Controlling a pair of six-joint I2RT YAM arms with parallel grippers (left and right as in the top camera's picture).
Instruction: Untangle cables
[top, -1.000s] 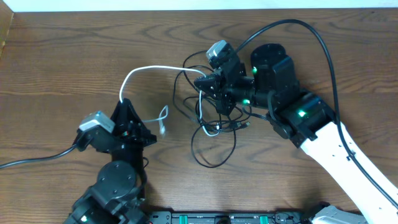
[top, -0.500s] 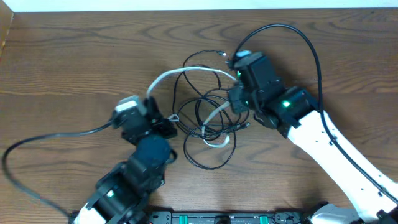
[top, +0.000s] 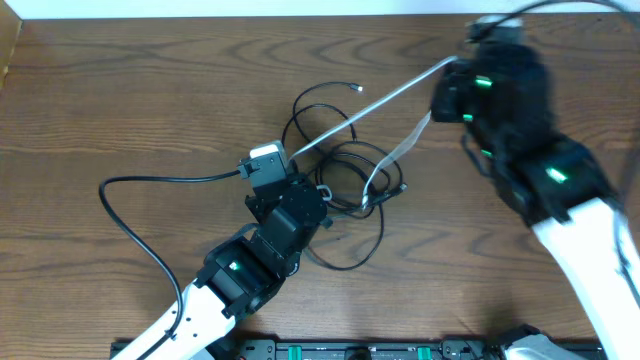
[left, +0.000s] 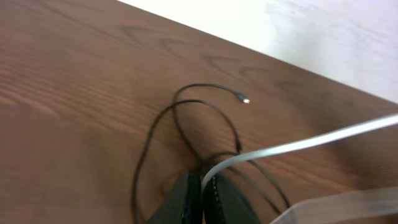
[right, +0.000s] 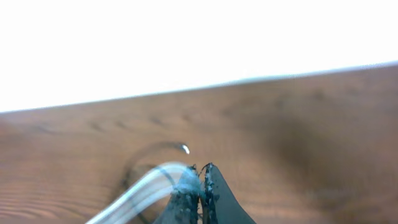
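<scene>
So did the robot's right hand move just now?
Yes. The right hand swung up and to the right, away from the black cables and toward the far edge of the table. The white cable is stretched straight behind it.

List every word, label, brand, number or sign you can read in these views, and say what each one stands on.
No text can be read in any view.
The white cable, the black cables and the wooden table carry no visible markings.
The dark strip at the bottom edge of the overhead view shows only green lights; any print on it is too small to read.
</scene>
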